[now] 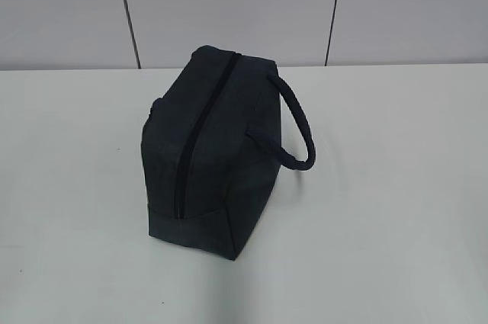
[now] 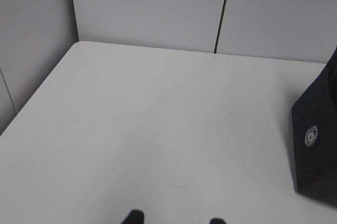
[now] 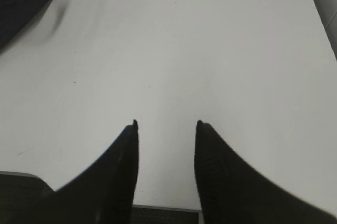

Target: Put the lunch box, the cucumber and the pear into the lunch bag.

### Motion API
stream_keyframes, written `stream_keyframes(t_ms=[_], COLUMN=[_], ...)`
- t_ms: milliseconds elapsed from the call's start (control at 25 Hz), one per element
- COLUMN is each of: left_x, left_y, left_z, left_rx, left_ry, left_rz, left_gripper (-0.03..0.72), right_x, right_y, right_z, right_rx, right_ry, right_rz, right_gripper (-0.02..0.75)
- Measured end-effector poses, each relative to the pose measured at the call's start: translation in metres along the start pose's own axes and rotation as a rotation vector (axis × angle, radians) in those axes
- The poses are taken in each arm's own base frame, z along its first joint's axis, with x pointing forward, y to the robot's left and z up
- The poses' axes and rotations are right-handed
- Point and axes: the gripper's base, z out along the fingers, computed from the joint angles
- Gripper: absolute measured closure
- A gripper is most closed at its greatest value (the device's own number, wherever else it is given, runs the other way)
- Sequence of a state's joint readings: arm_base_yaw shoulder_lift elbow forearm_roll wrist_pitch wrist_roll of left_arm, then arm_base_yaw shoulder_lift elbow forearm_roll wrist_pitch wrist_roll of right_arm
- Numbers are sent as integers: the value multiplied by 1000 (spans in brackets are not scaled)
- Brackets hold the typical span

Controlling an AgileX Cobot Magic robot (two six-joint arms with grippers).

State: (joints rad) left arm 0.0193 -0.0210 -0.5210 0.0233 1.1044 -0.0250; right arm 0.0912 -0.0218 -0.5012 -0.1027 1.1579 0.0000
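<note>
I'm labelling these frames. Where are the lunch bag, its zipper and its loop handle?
lunch bag (image 1: 164,164), exterior view, on its left side panel.
zipper (image 1: 188,152), exterior view, midway along the closed top seam.
loop handle (image 1: 299,122), exterior view, on the arch's outer curve.

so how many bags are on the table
1: the lunch bag stands mid-table, zipped shut; its corner shows in both wrist views. Nothing else is on the table.

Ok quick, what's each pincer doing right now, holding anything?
Left pincer: open, holding nothing, over bare table.
Right pincer: open, holding nothing, bag off to its side.
</note>
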Motion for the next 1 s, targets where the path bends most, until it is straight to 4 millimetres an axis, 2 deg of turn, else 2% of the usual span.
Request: stream_keyframes(t_ms=[480,1000], left_x=[0,0], left_y=[-1,-8], left_z=[0,0], left_rx=[14,91], left_ry=[0,-2], left_rz=[-5,72], left_gripper=[446,446], right_x=[0,0], right_y=[0,0], right_z=[0,0], right_rx=[0,0], right_ry=[0,0], right_rz=[0,0], right_gripper=[445,445])
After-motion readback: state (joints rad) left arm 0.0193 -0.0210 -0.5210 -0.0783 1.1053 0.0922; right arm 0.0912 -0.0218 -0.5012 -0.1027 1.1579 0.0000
